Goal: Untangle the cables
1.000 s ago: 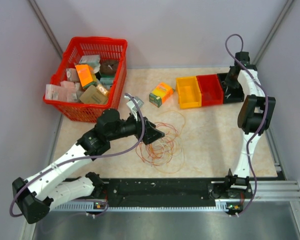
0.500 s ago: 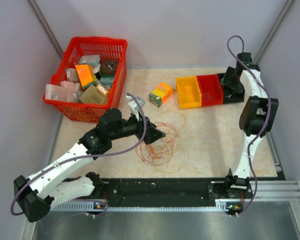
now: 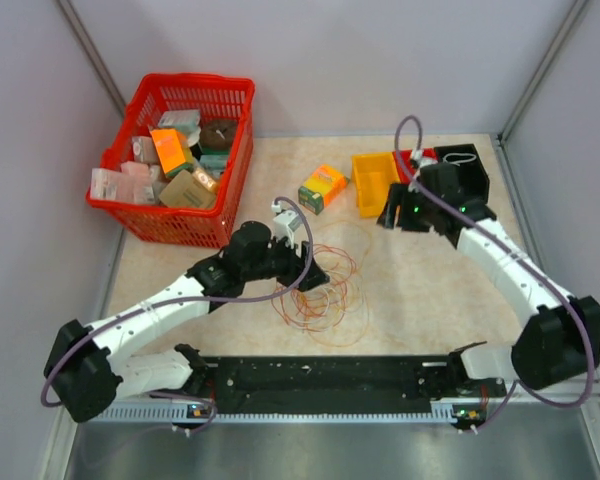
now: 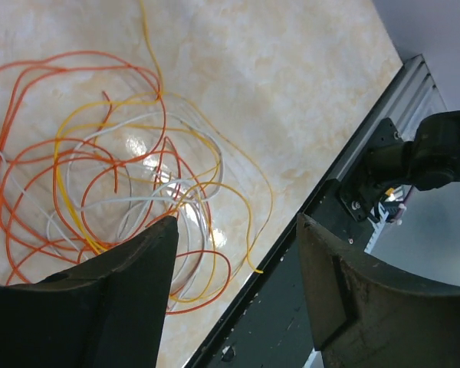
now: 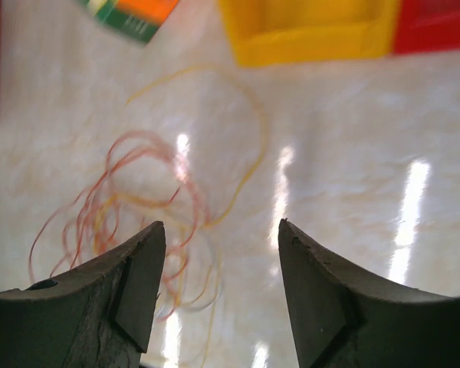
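Observation:
The cables lie in a loose tangle of orange-red, yellow and white loops on the beige table in front of the arm bases. My left gripper hovers over the tangle's left part, open and empty; the left wrist view shows the cables below and between its fingers. My right gripper is open and empty above the table near the yellow bin, right of the tangle. The right wrist view shows the cables ahead, blurred, below the left finger.
A red basket full of packets stands at the back left. An orange-green box lies behind the cables. Yellow, red and black bins stand at the back right. A black rail runs along the table's near edge.
My right arm has swung from the back right corner down and left to beside the yellow bin. My left gripper has moved lower over the cables.

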Motion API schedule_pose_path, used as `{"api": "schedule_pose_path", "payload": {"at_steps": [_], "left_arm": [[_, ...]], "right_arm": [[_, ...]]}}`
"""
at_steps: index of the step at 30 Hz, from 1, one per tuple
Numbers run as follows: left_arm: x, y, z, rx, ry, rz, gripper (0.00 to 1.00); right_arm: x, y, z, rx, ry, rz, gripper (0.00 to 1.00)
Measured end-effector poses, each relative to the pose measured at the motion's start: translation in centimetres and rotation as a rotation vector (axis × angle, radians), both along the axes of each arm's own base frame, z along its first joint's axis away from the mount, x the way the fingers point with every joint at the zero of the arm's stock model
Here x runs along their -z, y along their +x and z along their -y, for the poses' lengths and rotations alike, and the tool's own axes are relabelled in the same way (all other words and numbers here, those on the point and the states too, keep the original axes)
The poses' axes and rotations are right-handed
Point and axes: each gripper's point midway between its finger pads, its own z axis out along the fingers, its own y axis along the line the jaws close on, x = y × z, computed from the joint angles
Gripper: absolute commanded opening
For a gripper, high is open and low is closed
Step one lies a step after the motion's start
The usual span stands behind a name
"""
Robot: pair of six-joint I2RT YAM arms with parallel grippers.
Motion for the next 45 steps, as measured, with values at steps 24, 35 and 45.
{"api": "schedule_pose_path", "payload": {"at_steps": [24, 35, 45], "left_arm": [[12.0, 2.2, -0.1, -0.233, 0.137, -0.296, 0.45], [12.6, 3.7, -0.2, -0.336, 0.131, -0.312, 0.49], [13.2, 3.7, -0.2, -0.341, 0.145, -0.324, 0.49]], "right_arm": [[7.7, -17.2, -15.8, -0.395, 0.62, -0.221, 0.53], [9.9, -17.3, -16.9, -0.386, 0.628, -0.29, 0.1], [13.4, -18.9, -14.7, -0.307, 0.54, -0.346, 0.01]]}}
